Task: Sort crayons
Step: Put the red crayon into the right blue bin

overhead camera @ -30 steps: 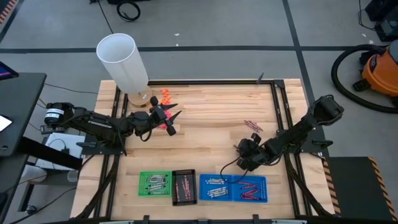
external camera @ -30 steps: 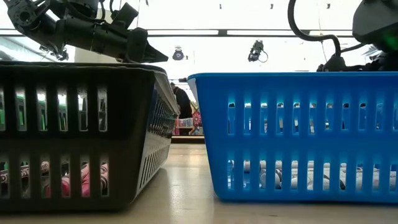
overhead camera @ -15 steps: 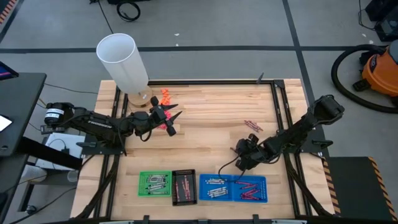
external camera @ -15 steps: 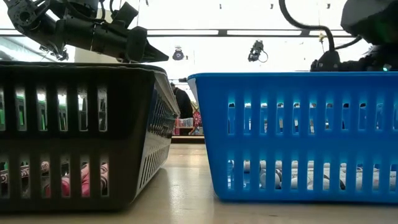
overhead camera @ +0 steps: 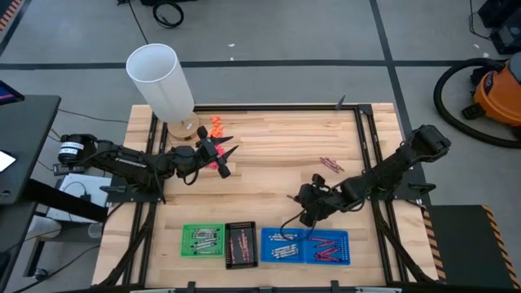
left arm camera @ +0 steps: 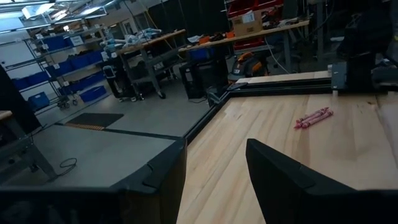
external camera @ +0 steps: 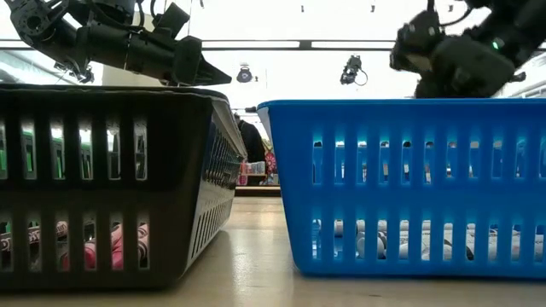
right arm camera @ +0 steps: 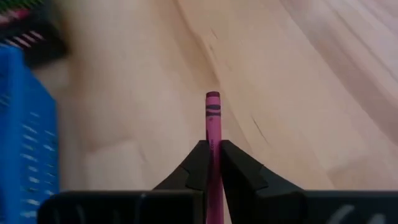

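My right gripper (overhead camera: 301,198) hangs over the bare wood just beyond the blue trays (overhead camera: 305,247) and is shut on a magenta crayon (right arm camera: 212,121). In the low view it shows above the blue tray's rim (external camera: 444,60). A few more magenta crayons (overhead camera: 330,163) lie flat on the table toward the far right, and the left wrist view shows them too (left arm camera: 314,117). Crayons also lie in the green tray (overhead camera: 203,241), the black tray (overhead camera: 241,244) and the blue trays. My left gripper (overhead camera: 225,155) waits open and level above the table's far left, with nothing between its fingers (left arm camera: 280,180). My right gripper pinches the magenta crayon between its two fingers (right arm camera: 200,163). The crayon lies along the fingers, and its free end (right arm camera: 212,99) sticks out past their tips. The fingers slant down from the table's right side, and the crayon is clear of the wood.
A tall white cylinder (overhead camera: 163,81) stands at the far left corner, with small orange lumps (overhead camera: 216,124) and a pink one beside it. The trays line the near edge. A dark frame (overhead camera: 366,138) runs along the table's sides. Bare wood lies in the middle.
My right gripper has gone up and toward the table's left, still beyond the blue trays' far rim. In the low view it has come into sight above that rim. My left arm has kept still.
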Robot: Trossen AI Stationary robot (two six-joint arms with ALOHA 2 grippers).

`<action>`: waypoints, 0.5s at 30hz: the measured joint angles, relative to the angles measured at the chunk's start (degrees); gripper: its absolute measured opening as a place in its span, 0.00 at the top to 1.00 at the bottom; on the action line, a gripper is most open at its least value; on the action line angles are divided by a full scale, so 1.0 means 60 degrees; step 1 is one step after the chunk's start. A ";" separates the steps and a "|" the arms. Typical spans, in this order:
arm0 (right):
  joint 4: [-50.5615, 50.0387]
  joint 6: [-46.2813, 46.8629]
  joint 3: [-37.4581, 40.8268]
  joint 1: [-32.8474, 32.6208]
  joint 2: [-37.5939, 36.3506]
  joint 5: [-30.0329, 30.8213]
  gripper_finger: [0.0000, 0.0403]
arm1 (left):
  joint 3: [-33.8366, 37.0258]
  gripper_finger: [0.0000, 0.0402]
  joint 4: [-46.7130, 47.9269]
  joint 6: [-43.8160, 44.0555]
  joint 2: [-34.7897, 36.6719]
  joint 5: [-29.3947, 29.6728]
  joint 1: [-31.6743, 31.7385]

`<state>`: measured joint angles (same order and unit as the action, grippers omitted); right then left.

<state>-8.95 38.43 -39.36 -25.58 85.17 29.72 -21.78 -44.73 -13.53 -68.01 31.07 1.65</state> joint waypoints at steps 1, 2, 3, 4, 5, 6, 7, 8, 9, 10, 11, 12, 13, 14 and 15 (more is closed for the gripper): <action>0.0059 -0.0187 -0.0118 0.0000 -0.0001 -0.0075 0.90 | 0.0000 0.56 0.0003 0.0014 0.0000 0.0000 0.0000; 0.0111 -0.0358 -0.0228 0.0002 -0.0001 -0.0179 0.90 | 0.0000 0.56 0.0002 0.0051 0.0000 0.0000 0.0000; 0.0169 -0.0469 -0.0344 0.0001 -0.0001 -0.0299 0.90 | 0.0000 0.56 0.0000 0.0066 0.0000 0.0000 0.0000; 0.0267 -0.0567 -0.0435 0.0000 -0.0001 -0.0463 0.90 | 0.0000 0.56 0.0000 0.0071 0.0000 0.0000 0.0000; 0.0398 -0.0641 -0.0501 -0.0002 -0.0001 -0.0632 0.90 | 0.0000 0.56 0.0003 0.0075 0.0000 0.0000 0.0000; 0.0549 -0.0702 -0.0541 -0.0007 -0.0001 -0.0768 0.90 | 0.0000 0.56 0.0000 0.0080 0.0000 0.0000 0.0000; 0.0700 -0.0790 -0.0576 -0.0007 -0.0001 -0.0899 0.90 | 0.0000 0.56 0.0000 0.0106 0.0000 0.0000 0.0000; 0.0903 -0.0890 -0.0587 -0.0009 -0.0001 -0.0999 0.90 | 0.0000 0.56 0.0000 0.0129 0.0000 0.0003 0.0000; 0.1096 -0.0966 -0.0590 -0.0018 -0.0001 -0.1118 0.90 | 0.0000 0.56 0.0000 0.0153 0.0000 0.0004 0.0000; 0.1235 -0.1038 -0.0590 -0.0025 -0.0001 -0.1204 0.90 | 0.0000 0.56 0.0000 0.0159 0.0000 0.0004 0.0000; 0.1333 -0.1094 -0.0592 -0.0029 -0.0001 -0.1348 0.90 | 0.0000 0.56 0.0003 0.0170 0.0000 0.0004 0.0000; 0.1411 -0.1118 -0.0593 -0.0029 -0.0001 -0.1532 0.90 | 0.0000 0.56 0.0004 0.0207 0.0000 0.0004 0.0000; 0.1495 -0.1121 -0.0593 -0.0029 -0.0001 -0.1745 0.90 | 0.0000 0.56 0.0002 0.0250 0.0000 0.0004 0.0000; 0.1585 -0.1118 -0.0593 -0.0028 -0.0004 -0.1994 0.90 | 0.0000 0.56 0.0004 0.0258 0.0000 0.0004 0.0000; 0.1669 -0.1115 -0.0593 -0.0029 -0.0004 -0.2226 0.90 | 0.0000 0.56 0.0004 0.0272 0.0000 0.0004 0.0000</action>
<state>1.06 31.74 -42.92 -25.76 85.14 16.37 -21.78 -44.71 -11.90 -68.01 31.09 1.65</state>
